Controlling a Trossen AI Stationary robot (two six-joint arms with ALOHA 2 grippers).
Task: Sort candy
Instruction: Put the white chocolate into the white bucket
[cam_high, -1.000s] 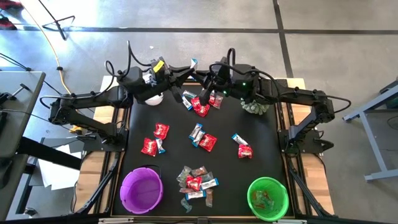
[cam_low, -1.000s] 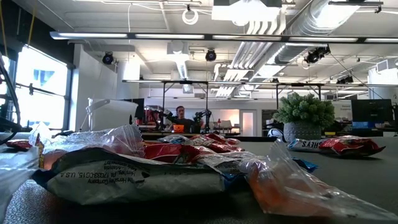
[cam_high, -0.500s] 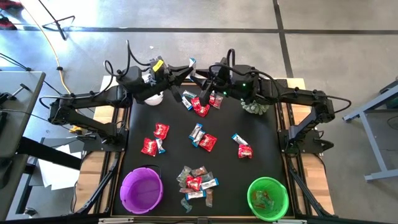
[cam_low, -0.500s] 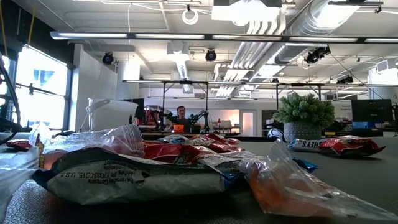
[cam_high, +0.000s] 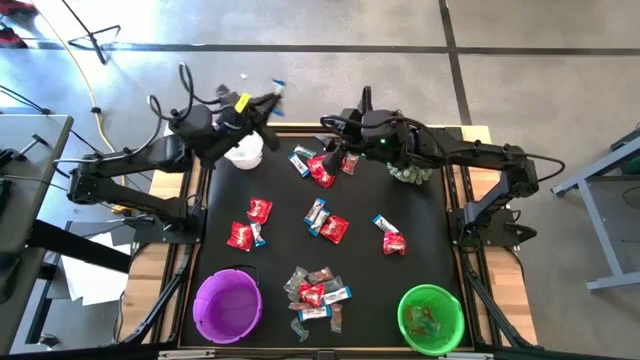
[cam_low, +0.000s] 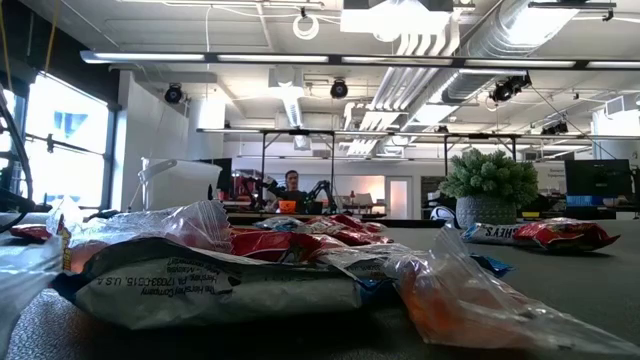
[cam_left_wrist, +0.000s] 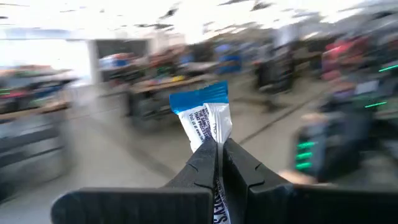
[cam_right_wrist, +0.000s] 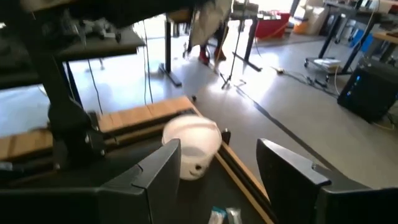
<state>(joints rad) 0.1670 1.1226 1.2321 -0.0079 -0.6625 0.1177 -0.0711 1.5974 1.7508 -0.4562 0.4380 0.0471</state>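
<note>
Candy lies in groups on the black mat: a far heap (cam_high: 320, 166), red packets and blue-and-white bars in the middle (cam_high: 330, 226), and a near heap (cam_high: 315, 292) that fills the low view's foreground (cam_low: 250, 260). My left gripper (cam_high: 268, 98) is raised over the table's far left, beside the white bowl (cam_high: 245, 152), and is shut on a blue-and-white mini bar (cam_left_wrist: 202, 115). My right gripper (cam_right_wrist: 217, 162) stands open above the far heap and faces the white bowl (cam_right_wrist: 191, 146); nothing is between its fingers. My left gripper pinches the mini bar between its two fingers (cam_left_wrist: 199, 165). The bar lies along the fingers, and its wrapper shows between them far back. Its blue end (cam_left_wrist: 199, 99) sticks out past the fingertips. The bar is lifted clear of the table.
A purple bowl (cam_high: 228, 305) stands at the near left and a green bowl (cam_high: 430, 318) holding some candy at the near right. A spiky green plant in a pot (cam_high: 410, 170) sits at the far right under my right arm. Bare mat lies between the candy groups.
My left gripper has swung toward the table's left and far edge, carrying the blue-and-white bar away from my right gripper. My right gripper has drawn back a little toward the right over the far heap.
</note>
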